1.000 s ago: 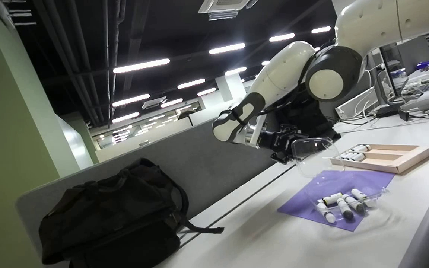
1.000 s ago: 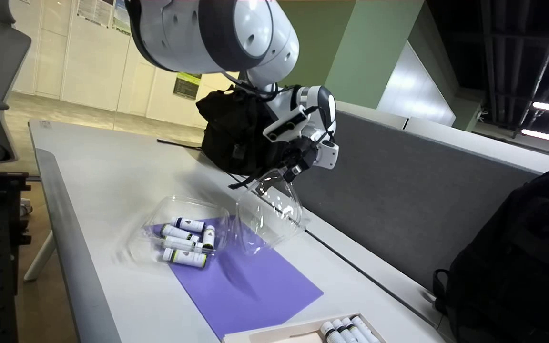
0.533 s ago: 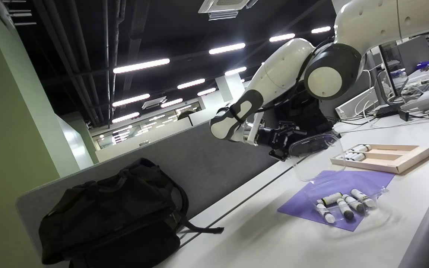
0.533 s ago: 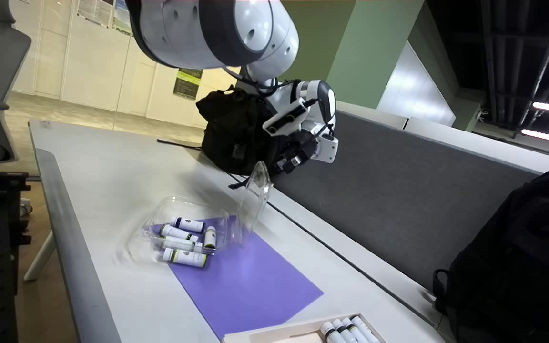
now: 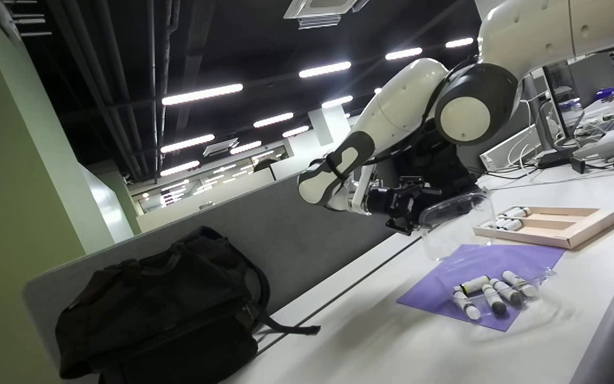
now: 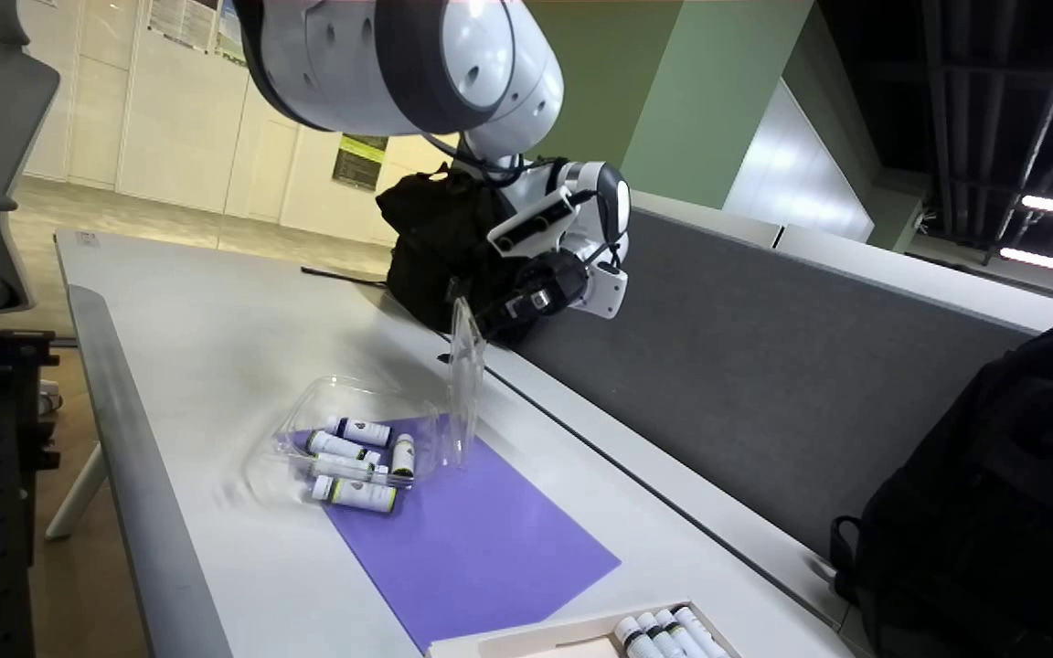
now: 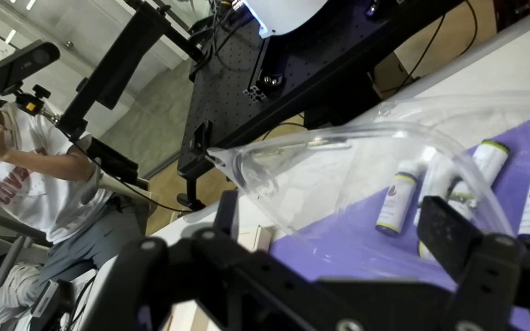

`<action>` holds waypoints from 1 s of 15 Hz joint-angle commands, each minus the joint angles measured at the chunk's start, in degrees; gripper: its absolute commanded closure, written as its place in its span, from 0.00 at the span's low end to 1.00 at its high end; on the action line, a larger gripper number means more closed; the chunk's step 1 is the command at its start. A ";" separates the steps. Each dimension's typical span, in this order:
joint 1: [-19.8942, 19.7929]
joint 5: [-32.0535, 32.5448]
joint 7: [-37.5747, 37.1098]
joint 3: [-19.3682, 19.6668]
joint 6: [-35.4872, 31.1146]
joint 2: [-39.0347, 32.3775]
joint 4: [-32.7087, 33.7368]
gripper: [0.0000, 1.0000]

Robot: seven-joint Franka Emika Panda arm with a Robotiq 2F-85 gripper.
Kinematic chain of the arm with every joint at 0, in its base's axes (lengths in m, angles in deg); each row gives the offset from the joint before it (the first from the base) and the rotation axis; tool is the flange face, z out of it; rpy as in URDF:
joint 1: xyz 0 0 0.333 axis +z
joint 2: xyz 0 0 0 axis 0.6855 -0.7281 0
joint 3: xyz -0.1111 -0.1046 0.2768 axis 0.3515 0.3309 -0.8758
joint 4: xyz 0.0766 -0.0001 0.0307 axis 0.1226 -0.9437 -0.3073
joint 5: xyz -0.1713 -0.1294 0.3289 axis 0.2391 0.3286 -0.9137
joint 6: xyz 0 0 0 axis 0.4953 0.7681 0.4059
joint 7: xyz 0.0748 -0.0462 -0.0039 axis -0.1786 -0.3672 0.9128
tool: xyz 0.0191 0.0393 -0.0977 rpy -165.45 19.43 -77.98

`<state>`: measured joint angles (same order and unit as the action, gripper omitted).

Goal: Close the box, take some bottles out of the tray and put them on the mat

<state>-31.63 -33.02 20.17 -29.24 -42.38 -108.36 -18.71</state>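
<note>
A clear plastic box [image 6: 430, 434] stands half on the purple mat [image 6: 490, 548], its base holding several small white bottles [image 6: 362, 494]. Its hinged clear lid [image 6: 464, 375] is raised, close to upright. My gripper [image 5: 419, 209] is behind the lid's outer face, very near or touching it; contact itself is hard to make out. In the wrist view the open gripper [image 7: 336, 224] has its fingers wide apart with no bottle between them, and the lid's curved rim [image 7: 269, 197] spans the view before them. The tan tray [image 5: 597, 226] has several white bottles [image 5: 515, 213] at one end.
Beside the arm, against the grey partition [image 6: 764, 384], sits a black backpack [image 6: 435, 247]. Another black backpack [image 5: 168, 304] stands at the far end of the table. Cables and desk equipment [image 5: 605, 144] lie past the tray.
The clear lid has swung up from leaning back to nearly upright, toward the box base. My gripper has shifted slightly the same way. Bottles, mat and tray have stayed put.
</note>
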 commanded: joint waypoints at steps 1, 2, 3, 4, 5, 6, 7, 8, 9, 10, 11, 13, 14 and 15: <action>1.16 -1.86 -2.04 -0.93 2.44 0.68 -1.40 0.00; 0.57 -1.22 -1.82 -1.93 5.77 -3.27 5.58 0.00; 0.95 -1.47 -1.86 -2.28 6.60 -3.65 5.71 0.00; 2.08 -2.43 -1.87 -1.97 4.36 -0.23 -1.18 0.00; 2.42 -2.42 -1.26 -2.25 4.62 -0.67 -1.16 0.00; 1.93 -1.75 -0.59 -3.03 7.91 -4.67 5.74 0.00; 2.20 -1.62 -0.11 -3.17 8.50 -4.99 5.76 0.00; 2.98 -2.35 -0.06 -2.88 6.11 -1.71 -1.06 0.00; 3.01 -2.39 0.22 -3.03 6.31 -2.08 -1.05 0.00; 2.34 -1.72 0.96 -3.66 9.85 -6.09 5.68 0.00; 2.25 -1.90 1.38 -3.87 10.69 -6.37 5.60 0.00; 2.68 -2.69 2.15 -3.79 8.71 -3.25 -1.04 0.00; 2.05 -1.77 3.28 -4.13 10.65 -6.97 6.36 0.00; 1.81 -1.72 3.94 -4.54 6.41 -4.37 3.86 0.00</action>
<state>-28.58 -34.71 23.17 -32.53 -34.55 -112.76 -18.43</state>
